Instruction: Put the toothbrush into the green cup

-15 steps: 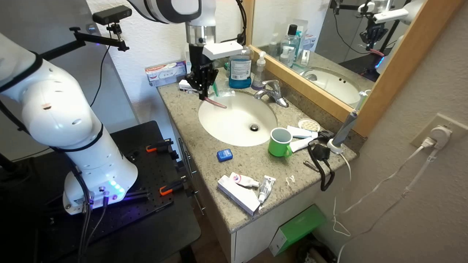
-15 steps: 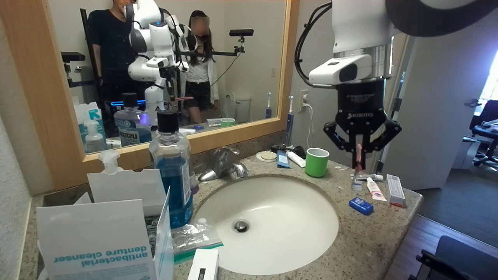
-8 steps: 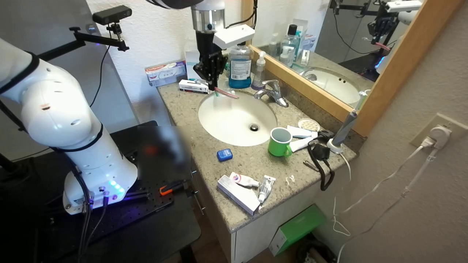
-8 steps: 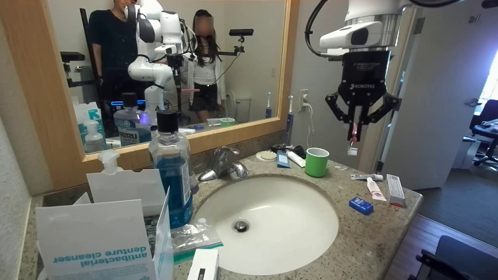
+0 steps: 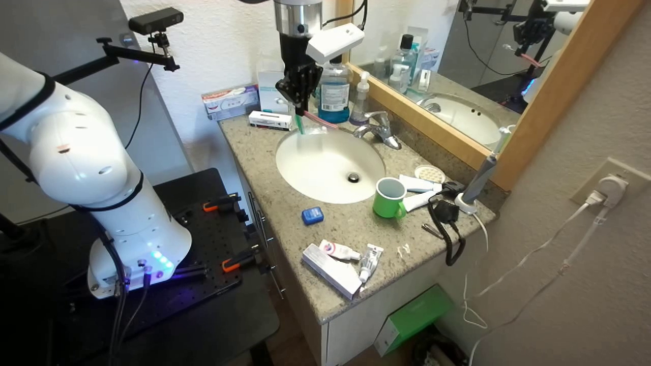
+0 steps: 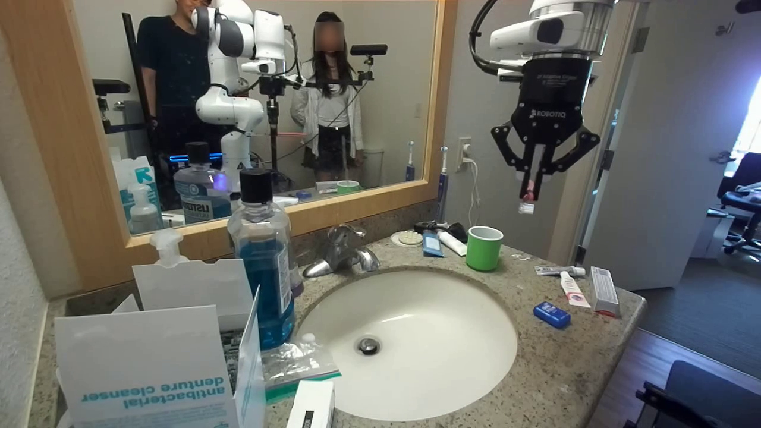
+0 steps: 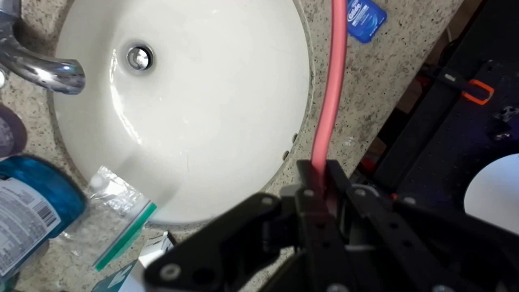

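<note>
My gripper (image 5: 300,111) is shut on the pink toothbrush (image 5: 321,120) and holds it in the air above the far end of the sink. In the wrist view the fingertips (image 7: 319,166) pinch the pink handle (image 7: 333,77), which runs up past the picture's top edge. In an exterior view the gripper (image 6: 530,193) shows with the brush's whitish end (image 6: 526,208) just below the fingertips. The green cup (image 5: 387,205) stands upright on the counter beside the sink, well apart from the gripper. It also shows in an exterior view (image 6: 484,249) and is out of the wrist view.
The sink (image 5: 325,173) lies between gripper and cup, with the faucet (image 5: 379,129) by the mirror. A blue mouthwash bottle (image 5: 334,99) and soap pump (image 5: 361,99) stand near the gripper. Tubes (image 5: 419,192) and a charger (image 5: 447,213) lie beside the cup; a blue floss box (image 5: 312,215) is in front.
My gripper has risen with the toothbrush and shifted to the mirror's side of the sink end, tilting slightly. The green cup and the counter items have not moved.
</note>
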Robot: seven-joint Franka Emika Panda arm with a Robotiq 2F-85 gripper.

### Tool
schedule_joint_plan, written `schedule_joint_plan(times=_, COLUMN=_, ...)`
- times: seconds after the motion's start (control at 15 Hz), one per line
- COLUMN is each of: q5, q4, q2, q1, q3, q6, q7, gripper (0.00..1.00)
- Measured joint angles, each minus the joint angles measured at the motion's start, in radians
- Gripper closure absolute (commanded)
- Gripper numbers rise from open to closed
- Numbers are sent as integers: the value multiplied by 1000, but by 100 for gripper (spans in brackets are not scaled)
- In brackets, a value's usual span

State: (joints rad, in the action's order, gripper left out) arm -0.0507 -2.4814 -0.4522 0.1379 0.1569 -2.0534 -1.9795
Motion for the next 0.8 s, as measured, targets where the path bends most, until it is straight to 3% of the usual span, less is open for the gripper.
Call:
schedule_joint_plan(times=0.07, q5=0, q4=0, q2=1, q1=0, q3=0, q6=0, q7=0, gripper=89)
schedule_joint_plan(times=0.13, q5=0, q4=0, q2=2, q1=0, q3=0, q6=0, q7=0, gripper=97)
schedule_joint_plan(times=0.33, q5=16, q4=-1, q2=3, q1=0, q3=0, q6=0, q7=0, gripper=97)
schedule_joint_plan(times=0.8, q5=273, q4=49, q2=95, q1=-12, q3=85, q6=0, q7=-48, gripper=97)
